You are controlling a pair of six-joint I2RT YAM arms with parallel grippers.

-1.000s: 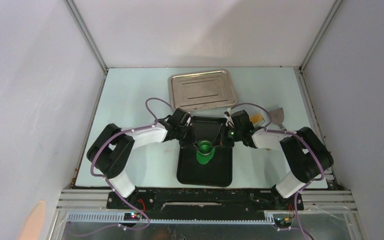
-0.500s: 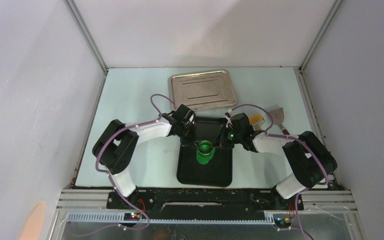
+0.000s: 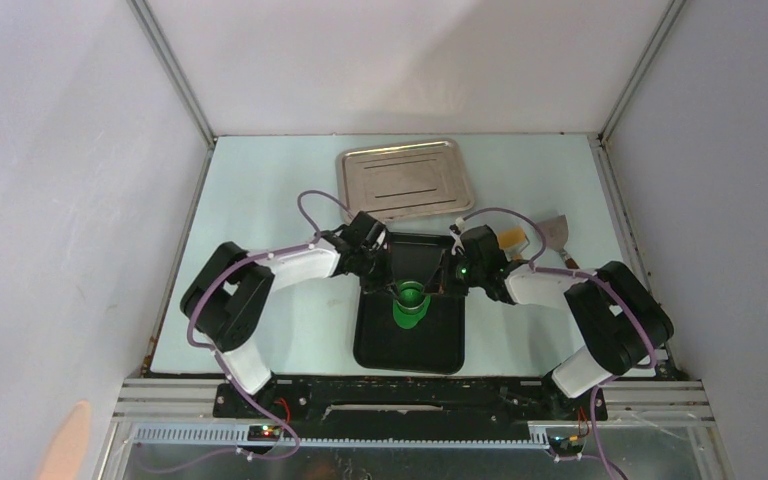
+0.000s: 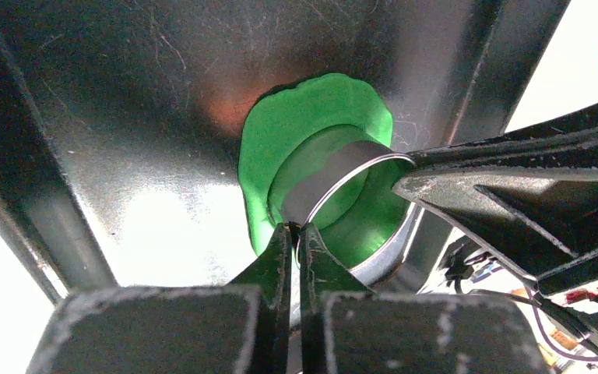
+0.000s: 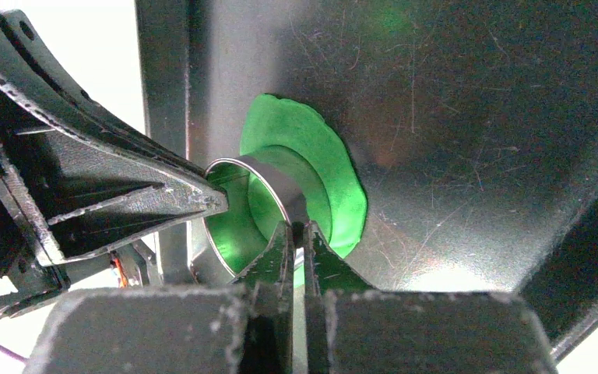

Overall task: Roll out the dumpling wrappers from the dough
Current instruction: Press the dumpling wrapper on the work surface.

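The dough point(image 3: 405, 318) is a flattened bright green sheet point(image 4: 280, 125) on the black tray point(image 3: 410, 350). A thin metal ring cutter point(image 4: 335, 173) stands upright in it, with green showing inside the ring point(image 5: 237, 226). My left gripper point(image 4: 296, 228) is shut on the ring's near wall. From the opposite side my right gripper point(image 5: 297, 227) is shut on the ring wall point(image 5: 280, 187). In the top view both grippers, left point(image 3: 392, 285) and right point(image 3: 438, 287), meet over the ring point(image 3: 412, 296). Dumpling wrappers are out of view.
A steel baking tray point(image 3: 403, 180) lies behind the black tray. A metal scraper point(image 3: 558, 233) and a tan wooden piece point(image 3: 513, 237) lie at the right, behind my right arm. Grey walls enclose the table on three sides.
The left arm's elbow and forearm have shifted a little to the right and forward. Both grippers stay shut on the ring over the dough.
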